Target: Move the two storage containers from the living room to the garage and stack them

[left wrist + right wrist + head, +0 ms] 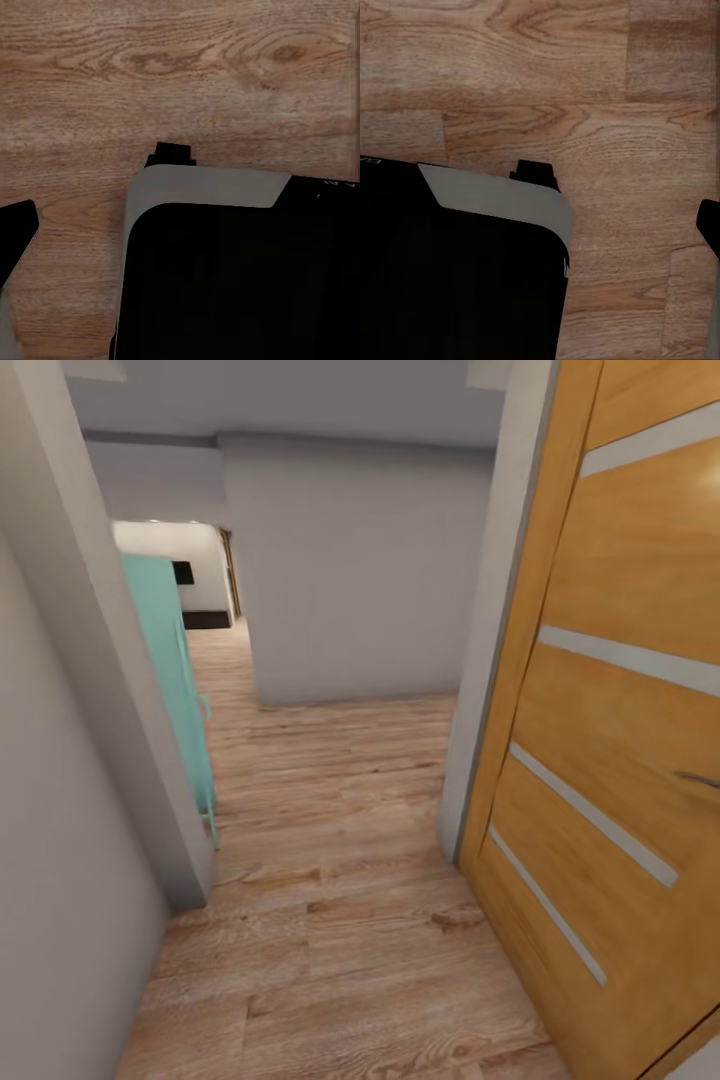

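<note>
The storage containers are out of view, and so is the garage. I am in a narrow hallway with a light wood plank floor (340, 920). In the left wrist view one dark finger (16, 236) of my left gripper sits at the frame's edge over bare planks, holding nothing. In the right wrist view one dark finger (711, 225) of my right gripper likewise sits at the frame's edge with nothing in it. Each finger stands far out to the side, so both grippers look open.
An open wooden door (620, 710) with pale stripes stands close on the right. A grey wall (70, 810) crowds the left, with a teal cabinet (175, 680) behind its corner. A grey wall (360, 580) blocks straight ahead; a passage (215, 645) runs past its left. My dark base (240, 285) (457, 277) is below the wrists.
</note>
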Controlling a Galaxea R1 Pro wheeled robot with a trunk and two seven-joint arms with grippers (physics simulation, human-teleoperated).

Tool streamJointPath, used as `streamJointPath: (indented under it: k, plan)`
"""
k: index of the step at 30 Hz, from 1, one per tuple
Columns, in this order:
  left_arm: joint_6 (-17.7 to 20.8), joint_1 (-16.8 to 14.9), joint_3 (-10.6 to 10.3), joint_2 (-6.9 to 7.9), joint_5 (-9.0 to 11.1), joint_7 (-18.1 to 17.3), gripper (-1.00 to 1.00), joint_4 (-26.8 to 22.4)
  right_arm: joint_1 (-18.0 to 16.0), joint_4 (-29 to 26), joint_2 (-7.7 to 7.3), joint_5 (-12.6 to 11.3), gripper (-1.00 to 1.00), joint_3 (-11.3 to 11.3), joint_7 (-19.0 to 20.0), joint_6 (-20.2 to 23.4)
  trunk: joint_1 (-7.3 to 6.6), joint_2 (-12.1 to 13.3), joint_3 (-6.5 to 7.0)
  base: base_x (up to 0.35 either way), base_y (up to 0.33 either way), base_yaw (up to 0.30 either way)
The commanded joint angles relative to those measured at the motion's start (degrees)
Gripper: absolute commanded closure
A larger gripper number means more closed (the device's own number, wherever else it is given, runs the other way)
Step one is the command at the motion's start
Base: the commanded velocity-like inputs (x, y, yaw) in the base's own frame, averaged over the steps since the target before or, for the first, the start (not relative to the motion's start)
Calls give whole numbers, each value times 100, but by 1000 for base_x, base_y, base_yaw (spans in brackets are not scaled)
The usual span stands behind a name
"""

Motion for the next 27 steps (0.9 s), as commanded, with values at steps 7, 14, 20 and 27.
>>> streamJointPath:
  k: [7, 14, 20, 27]
  plan:
    - [-18, -4, -1, 0, 46, 2, -100, 5, -6, 17, 5, -53, -100, 48, -4, -30, 3, -3, -6, 321, 0, 0]
    - [-18, -4, -1, 0, 46, 1, -100, 5, -6, 17, 8, -53, -100, 48, -4, -30, 3, -3, -6, 321, 0, 0]
    - [-18, -4, -1, 0, 46, 2, -100, 5, -6, 17, 6, -53, -100, 48, -4, -30, 3, -3, -6, 321, 0, 0]
    - [-18, -4, -1, 0, 46, 3, -100, 5, -6, 17, 5, -53, -100, 48, -4, -30, 3, -3, -6, 321, 0, 0]
